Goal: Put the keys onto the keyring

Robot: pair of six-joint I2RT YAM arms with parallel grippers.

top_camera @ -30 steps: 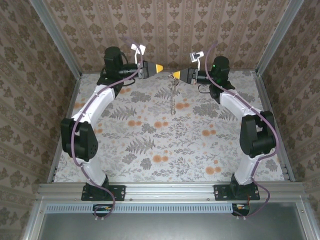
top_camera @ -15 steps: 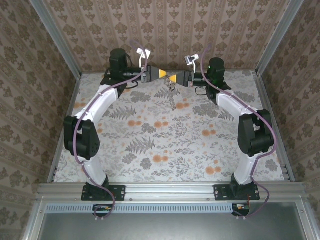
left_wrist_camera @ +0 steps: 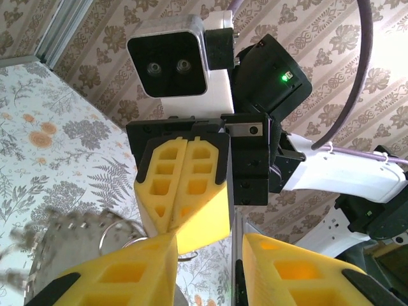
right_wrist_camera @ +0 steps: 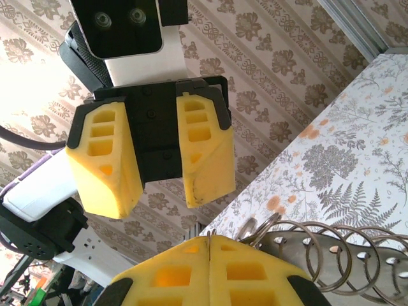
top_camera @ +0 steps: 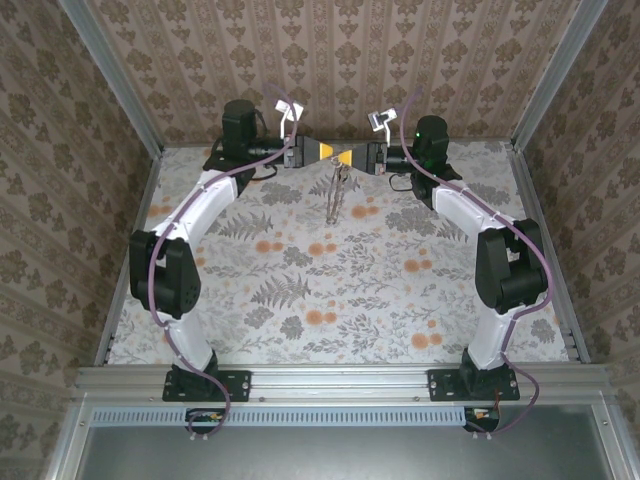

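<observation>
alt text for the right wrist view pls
The right gripper, yellow fingers shut, grips the keyring of looped metal rings at its tip. Facing it close by, the left gripper has its yellow fingers apart, against patterned wallpaper.

left gripper [top_camera: 322, 150] pads: yellow
right gripper [top_camera: 346, 155] pads: yellow
keyring [top_camera: 333, 193] below them: brownish-grey
table [top_camera: 300, 290] underneath: printed with grey ferns, orange blooms

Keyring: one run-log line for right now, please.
left tool: open | right tool: shut on keyring | tools: tip to tip, raised | keyring: hangs below the tips
</observation>
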